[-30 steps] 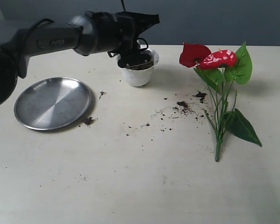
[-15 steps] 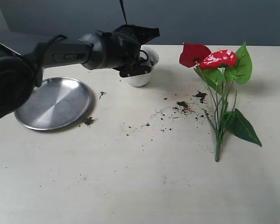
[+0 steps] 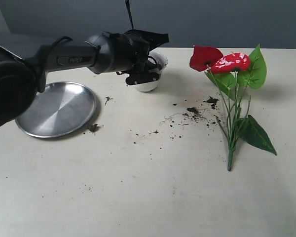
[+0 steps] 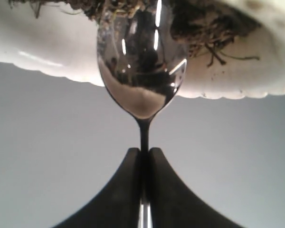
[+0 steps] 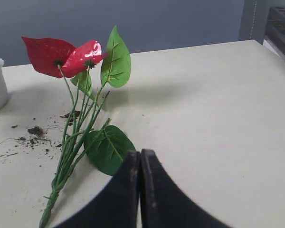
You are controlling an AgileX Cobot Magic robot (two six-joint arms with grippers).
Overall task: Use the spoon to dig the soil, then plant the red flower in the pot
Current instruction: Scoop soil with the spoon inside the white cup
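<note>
The left gripper (image 4: 143,164) is closed tight on the thin handle of the spoon (image 4: 141,71); its two fingers press together with only the handle between them; the bowl of the spoon reaches over the scalloped rim of the pot (image 4: 47,47) and its tip lies against the soil (image 4: 199,23) inside, which is dark and full of small root fibres. In the exterior view the left gripper (image 3: 143,74) hangs over the pot (image 3: 150,84) at the far side of the table (image 3: 138,197) and its black arm covers most of the pot. The right gripper (image 5: 139,190) is fully closed with its fingers touching, and it holds nothing; it is away from the red flower (image 5: 76,57), facing it from a distance.

The red flower (image 3: 227,64) lies flat on the table, well apart from the pot, on the right side; between them there are loose crumbs of earth (image 3: 192,111) with some thin roots. A round steel plate (image 3: 55,108) rests on the left, near the pot but not touching it; a small clump of dirt (image 3: 92,128) lies just beside its rim.

I count one spoon, one pot, one plate, and one flower with two red blooms.
</note>
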